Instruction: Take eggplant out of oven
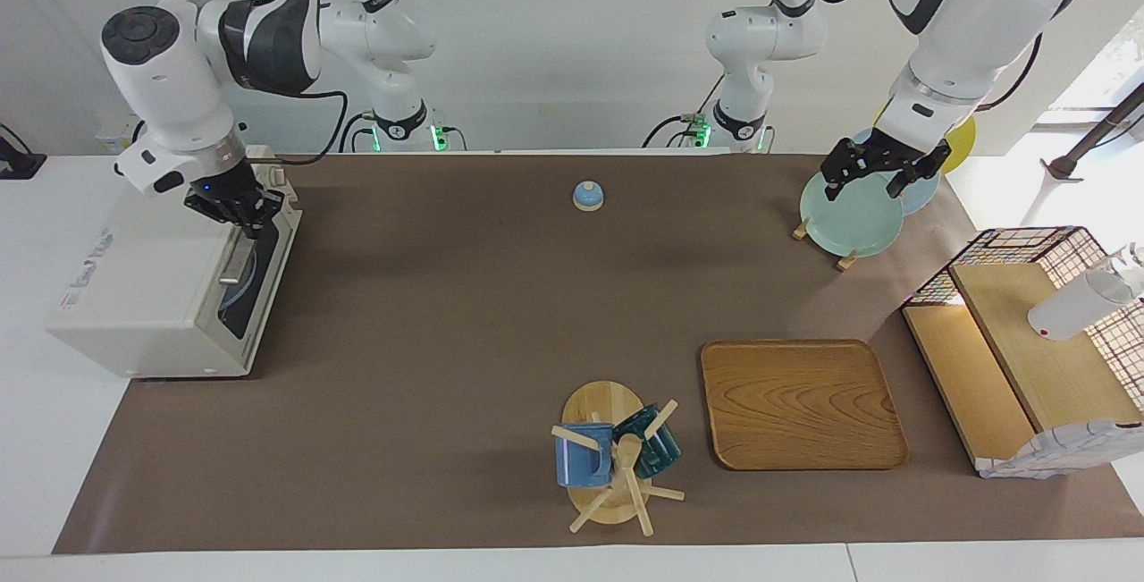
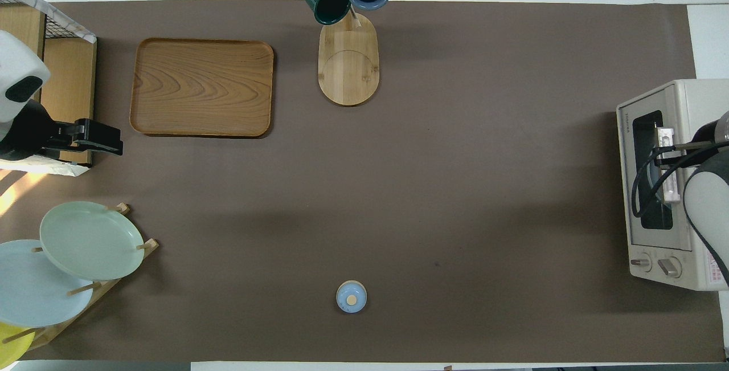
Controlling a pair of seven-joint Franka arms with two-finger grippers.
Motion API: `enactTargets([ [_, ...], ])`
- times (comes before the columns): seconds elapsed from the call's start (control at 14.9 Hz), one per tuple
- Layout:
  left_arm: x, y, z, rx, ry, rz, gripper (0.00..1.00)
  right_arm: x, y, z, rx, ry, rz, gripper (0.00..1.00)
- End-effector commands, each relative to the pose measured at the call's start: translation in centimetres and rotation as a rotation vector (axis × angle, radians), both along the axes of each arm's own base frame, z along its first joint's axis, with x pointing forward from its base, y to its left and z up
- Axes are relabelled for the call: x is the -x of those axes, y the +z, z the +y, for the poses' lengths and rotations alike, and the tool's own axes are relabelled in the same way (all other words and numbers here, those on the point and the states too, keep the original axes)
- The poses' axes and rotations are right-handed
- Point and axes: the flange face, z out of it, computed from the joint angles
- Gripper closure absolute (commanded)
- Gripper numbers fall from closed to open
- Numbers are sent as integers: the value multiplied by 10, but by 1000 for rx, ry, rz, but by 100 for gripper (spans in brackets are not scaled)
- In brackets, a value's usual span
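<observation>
Right gripper closed on the door handle at its robot-side end, atop the oven; handle runs away from the robots; eggplant not visible, presumably inside behind the shut door; left gripper open, waiting beside plate rack.

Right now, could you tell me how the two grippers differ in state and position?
The right gripper is shut, low at the oven's door handle; the left gripper is open, hanging beside the plate rack. The right is on the task's appliance; the left waits, holding nothing. Both are black two-finger grippers.
</observation>
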Motion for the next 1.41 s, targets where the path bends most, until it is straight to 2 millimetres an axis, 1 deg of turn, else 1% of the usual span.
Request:
enactTargets([
  [0.0, 6, 1, 2, 10, -4, 3, 0, 9, -11, -10, 36, 37, -9, 100],
  [0.2, 6, 1, 2, 10, -4, 3, 0, 13, -21, -14, 48, 41, 6, 100],
  [0.4, 6, 1, 2, 10, -4, 3, 0, 11, -26, -16, 100, 102, 32, 100],
  [0.6, 6, 1, 2, 10, -4, 3, 0, 13, -32, -16, 97, 98, 36, 100],
  [0.67, 6, 1, 2, 10, -4, 3, 0, 14, -37, -18, 94, 92, 26, 100],
  [0.74, 6, 1, 2, 10, -4, 3, 0, 16, -43, -26, 85, 76, 11, 100],
  [0.81, 6, 1, 2, 10, -4, 3, 0, 18, -50, -28, 80, 74, 5, 100],
  [0.87, 6, 1, 2, 10, -4, 3, 0, 20, -61, -25, 68, 76, 0, 100],
  [1.01, 6, 1, 2, 10, -4, 3, 0, 21, -74, -11, -5, 36, -14, 100],
  [1.07, 6, 1, 2, 11, -4, 2, 0, 17, -82, 4, -29, 31, -8, 100],
  [1.14, 6, 1, 2, 10, -4, 3, 0, 14, -86, 22, -37, 30, -10, 100],
  [1.28, 6, 1, 2, 10, -4, 3, 0, 9, -89, 42, -36, 18, -26, 100],
  [1.34, 6, 1, 2, 11, -4, 2, 0, 5, -97, 52, -39, 32, -28, 100],
])
